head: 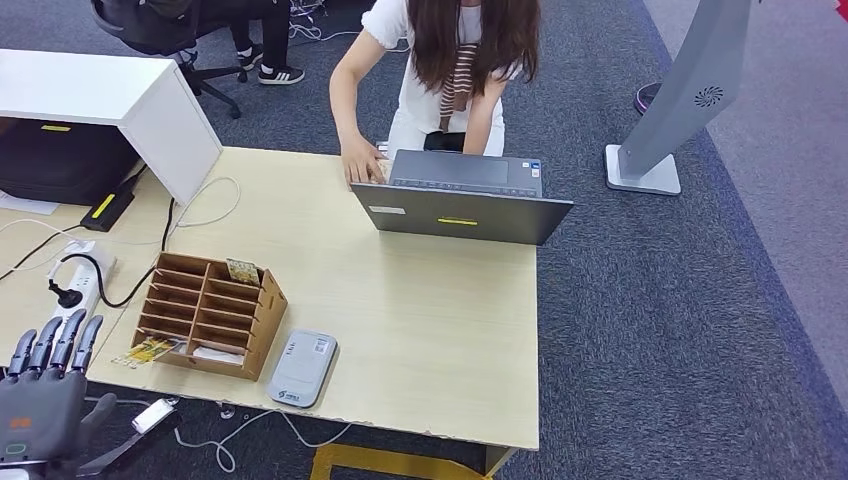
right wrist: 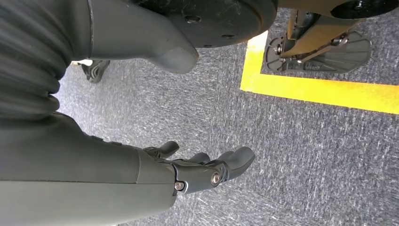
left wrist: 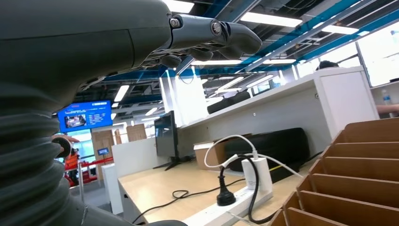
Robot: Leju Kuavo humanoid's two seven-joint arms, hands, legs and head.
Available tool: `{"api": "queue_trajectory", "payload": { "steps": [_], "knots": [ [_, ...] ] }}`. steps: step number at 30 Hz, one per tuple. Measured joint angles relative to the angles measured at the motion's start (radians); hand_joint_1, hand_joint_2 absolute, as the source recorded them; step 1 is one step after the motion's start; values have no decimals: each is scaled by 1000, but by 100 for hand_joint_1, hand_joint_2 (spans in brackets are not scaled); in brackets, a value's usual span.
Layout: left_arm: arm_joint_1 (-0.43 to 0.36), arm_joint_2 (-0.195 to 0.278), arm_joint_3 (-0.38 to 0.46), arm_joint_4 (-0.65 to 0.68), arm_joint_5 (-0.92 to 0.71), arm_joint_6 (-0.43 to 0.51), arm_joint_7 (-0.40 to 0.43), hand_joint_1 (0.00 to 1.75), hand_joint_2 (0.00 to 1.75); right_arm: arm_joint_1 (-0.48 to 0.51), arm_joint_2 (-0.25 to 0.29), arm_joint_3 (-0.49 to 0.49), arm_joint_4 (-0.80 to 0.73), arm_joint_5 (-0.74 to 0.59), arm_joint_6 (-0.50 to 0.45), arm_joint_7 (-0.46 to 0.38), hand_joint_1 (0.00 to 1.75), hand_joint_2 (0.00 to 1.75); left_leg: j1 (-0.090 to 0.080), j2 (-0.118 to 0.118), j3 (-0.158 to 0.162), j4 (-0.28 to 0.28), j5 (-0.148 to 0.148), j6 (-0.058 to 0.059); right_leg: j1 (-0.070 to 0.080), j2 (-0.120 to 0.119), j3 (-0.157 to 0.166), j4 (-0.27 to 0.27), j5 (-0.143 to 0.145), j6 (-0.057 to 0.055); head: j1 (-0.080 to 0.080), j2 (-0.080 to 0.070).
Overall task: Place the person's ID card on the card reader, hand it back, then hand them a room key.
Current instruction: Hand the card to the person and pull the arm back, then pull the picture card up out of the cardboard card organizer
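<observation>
The left hand (head: 45, 385) hovers at the table's near left corner, palm down, fingers straight and apart, grasping nothing. In the left wrist view the same hand (left wrist: 202, 40) hangs in the air above the desk with nothing under its fingers. The right hand (right wrist: 197, 172) hangs low beside the robot over grey carpet (right wrist: 306, 155) and a yellow floor line (right wrist: 329, 89), fingers loosely extended and apart, also holding nothing.

Near the front edge of the light wooden table (head: 420, 320) lies the card reader (head: 302, 368): a flat, light grey, rounded slab with a small window and dark print on its top, nothing resting on it. It sits just beside the right side of a brown cardboard organizer (head: 205, 315), whose slots hold a few cards or papers; one patterned card (head: 243, 271) stands in an upper slot. Whether any is the ID card or a room key cannot be told.

Left of the organizer, a white power strip (head: 80, 285) carries a black plug; the left wrist view shows the strip (left wrist: 226, 212) from desk level with a white adapter (left wrist: 258, 174), and the organizer's open slots (left wrist: 348, 179) edge-on.

At the far edge stands an open grey laptop (head: 462, 195), a person (head: 440, 70) leaning over it with one hand (head: 360, 160) by its keyboard.
</observation>
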Motion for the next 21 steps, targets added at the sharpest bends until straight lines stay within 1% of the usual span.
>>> {"api": "queue_trajectory", "payload": {
  "steps": [4,11,16,21],
  "knots": [
    [-16,-19,30,32,-1,2,-9,0,175,0,0,0,0,2,1,0,0,175,0,0,0,0,0,0,0,0,0,0,0,0,0,0],
    [-34,-36,46,59,-7,13,-20,0,175,-1,0,2,0,4,1,0,0,175,0,0,0,0,0,0,0,0,0,0,0,0,0,0],
    [-71,-50,47,97,-25,38,-39,0,175,-1,-2,5,0,13,4,0,0,175,0,0,0,0,0,0,0,0,0,0,0,0,0,0],
    [-122,-60,38,146,-48,64,-41,0,175,-3,-4,10,0,23,11,0,0,175,0,0,1,0,0,0,0,-1,0,0,0,0,0,0]
  ]
}}
